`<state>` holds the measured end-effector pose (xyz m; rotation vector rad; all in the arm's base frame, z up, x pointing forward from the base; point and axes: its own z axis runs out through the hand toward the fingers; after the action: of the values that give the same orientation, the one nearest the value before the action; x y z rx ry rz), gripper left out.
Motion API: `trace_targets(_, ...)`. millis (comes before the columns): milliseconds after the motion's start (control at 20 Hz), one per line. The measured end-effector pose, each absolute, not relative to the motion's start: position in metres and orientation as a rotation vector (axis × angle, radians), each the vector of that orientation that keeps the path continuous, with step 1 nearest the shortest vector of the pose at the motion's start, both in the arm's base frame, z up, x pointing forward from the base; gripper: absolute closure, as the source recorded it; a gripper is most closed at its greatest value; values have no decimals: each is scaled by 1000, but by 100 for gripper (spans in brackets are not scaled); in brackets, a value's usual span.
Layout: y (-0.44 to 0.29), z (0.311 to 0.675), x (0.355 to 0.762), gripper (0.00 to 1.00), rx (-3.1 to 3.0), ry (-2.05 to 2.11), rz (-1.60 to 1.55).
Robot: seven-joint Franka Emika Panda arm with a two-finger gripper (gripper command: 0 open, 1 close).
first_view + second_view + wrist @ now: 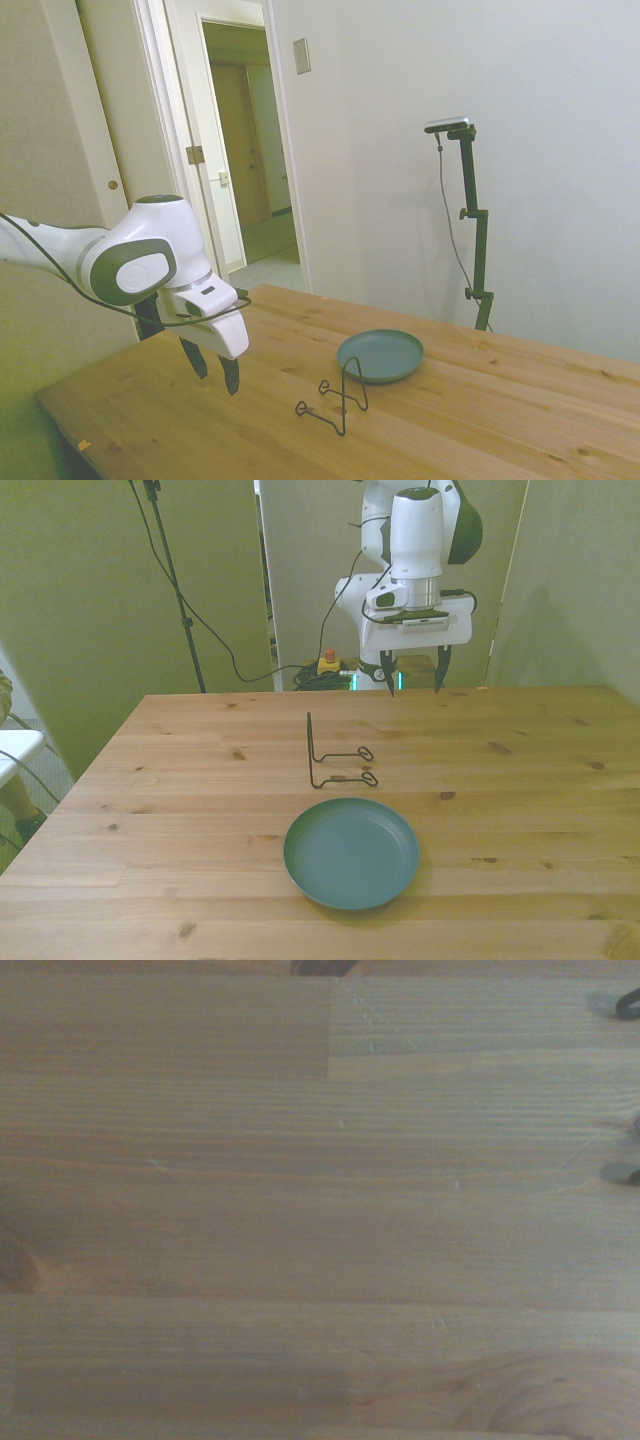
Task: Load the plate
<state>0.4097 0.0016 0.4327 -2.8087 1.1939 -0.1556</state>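
— Nearest the front camera lies the plate [350, 853], teal blue-grey, flat on the wooden table [150, 780] close to the near edge, a little to the front view's right of the middle. What sits to its left?

— Bare planks with a few dark knots, nothing on them. Just behind the plate stands the thin black wire stand [335, 758]: one upright rod on its left, two looped feet running toward the front view's right. Stand and plate are near each other but not touching.

— And further right?

— Above the table's far edge hangs the gripper [413, 670], white, pointing straight down, its two dark fingers spread apart with nothing between them. It is well apart from both plate and stand.

— Does the side view agree?

— Yes. Going left to right there: the gripper [214, 369] hangs above the table [500, 420], clear of the wood, then the wire stand [340, 400], then the plate [380, 356] lying level, empty.

— The wrist camera?

— Mostly wood grain [300, 1210], slightly soft, with dark bits of wire [628, 1002] at one edge; I cannot make out more than that
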Motion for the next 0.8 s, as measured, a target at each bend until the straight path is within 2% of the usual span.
trace_targets(300, -2, 444, 414, 0, -2794, 1197, -181)
trace_targets(800, -95, 541, 440, 0, -2683, 1247, -287)
